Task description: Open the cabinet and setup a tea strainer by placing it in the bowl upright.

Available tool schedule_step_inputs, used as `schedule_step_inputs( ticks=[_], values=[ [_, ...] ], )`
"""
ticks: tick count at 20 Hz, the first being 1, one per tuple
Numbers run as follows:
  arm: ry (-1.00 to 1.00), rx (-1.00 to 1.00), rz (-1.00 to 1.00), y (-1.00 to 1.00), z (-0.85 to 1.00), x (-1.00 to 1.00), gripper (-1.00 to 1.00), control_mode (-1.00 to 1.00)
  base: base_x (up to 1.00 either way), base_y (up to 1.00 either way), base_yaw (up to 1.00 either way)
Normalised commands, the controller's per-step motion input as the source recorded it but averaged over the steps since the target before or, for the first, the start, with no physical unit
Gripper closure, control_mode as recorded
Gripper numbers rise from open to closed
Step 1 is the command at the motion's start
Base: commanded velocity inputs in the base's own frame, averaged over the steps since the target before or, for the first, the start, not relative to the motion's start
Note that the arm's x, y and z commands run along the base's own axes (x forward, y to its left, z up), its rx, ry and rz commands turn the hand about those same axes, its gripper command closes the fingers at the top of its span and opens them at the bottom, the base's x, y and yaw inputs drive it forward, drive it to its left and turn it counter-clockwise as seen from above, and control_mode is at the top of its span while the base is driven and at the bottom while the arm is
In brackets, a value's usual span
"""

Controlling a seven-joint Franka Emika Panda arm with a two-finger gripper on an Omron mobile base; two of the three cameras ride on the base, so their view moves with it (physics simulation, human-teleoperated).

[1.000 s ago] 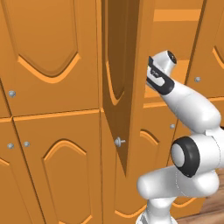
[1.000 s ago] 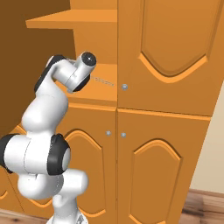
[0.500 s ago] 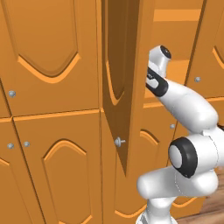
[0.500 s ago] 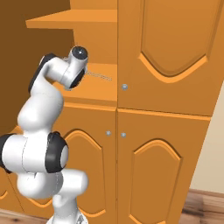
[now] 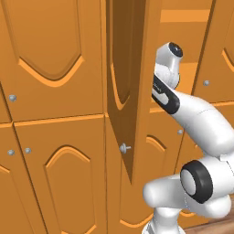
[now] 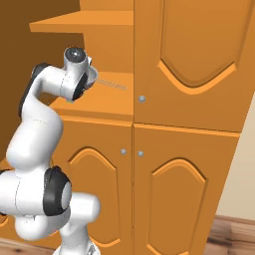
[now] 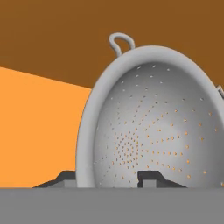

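Looking into the open cabinet (image 5: 130,91), we see the tea strainer (image 7: 153,122) close up in the hand view, tilted so its perforated inside faces us, w/ a small wire loop on the rim at top. It's a pale grey metal hemisphere, thick rim, tiny holes in rings. The gripper (image 7: 107,179) is narrow, w/ the strainer's rim between its two dark tips, one tip outside the wall & one inside, so we read it as gripping the rim. Behind it: bright orange shelf surface & darker brown back wall. In the left base view the tall door stands edge-on, round silver knob (image 5: 123,148) low on it, just left of the white arm (image 5: 192,119). In the right base view the arm reaches between two orange shelves (image 6: 94,22); shut panelled doors sit to the right & below.
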Motion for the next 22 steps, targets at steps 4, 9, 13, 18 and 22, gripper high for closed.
schedule_step_inputs(
  ticks=[4,9,13,18,22],
  values=[
    [-0.07,0.0,-0.15,-0.02,0.19,-0.88,1.0,-1.0,0.0,0.0,0.0],
    [0.0,0.0,-0.15,-0.18,0.25,-0.96,1.0,-1.0,0.0,0.0,0.0],
    [0.0,0.0,-0.12,-0.23,0.33,-0.98,1.0,-1.0,0.0,0.0,0.0],
    [0.14,0.0,-0.05,-0.3,0.33,-0.93,1.0,-1.0,0.0,0.0,0.0],
    [0.29,0.0,-0.01,-0.46,0.07,-0.98,1.0,-1.0,0.0,0.0,0.0]
  ],
)
